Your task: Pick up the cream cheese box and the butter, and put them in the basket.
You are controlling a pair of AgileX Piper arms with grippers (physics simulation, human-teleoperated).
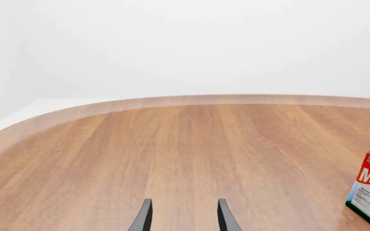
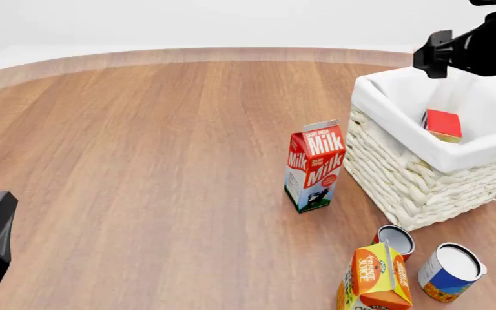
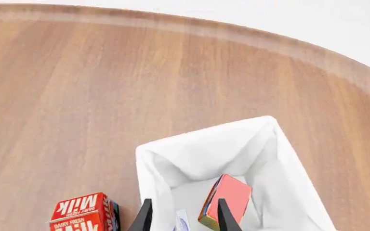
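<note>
Hovering high over the far right of the table, the right gripper (image 3: 182,216) hangs above the basket (image 2: 403,187), its two dark fingers set moderately apart with nothing between them. Inside the basket the butter (image 2: 443,124) leans on edge against the white liner, and the right wrist view shows a sliver of white and blue just beside it, low on the basket floor, which I take to be the cream cheese box (image 3: 182,222), though too little shows to be certain. The left gripper (image 1: 181,217) sits at the near left, well apart from everything, fingers parted to a moderate gap over bare wood and holding nothing. If that sliver is indeed the box, both items are already in the basket and the task looks essentially finished; what remains would be lifting the right arm clear without brushing the liner or rim. If it is not, the next move calls for finding the box, which shows nowhere else. A milk carton (image 2: 314,166) stands upright just left of the basket, with an orange juice carton (image 2: 374,278) and two cans (image 2: 449,272) nearer.
</note>
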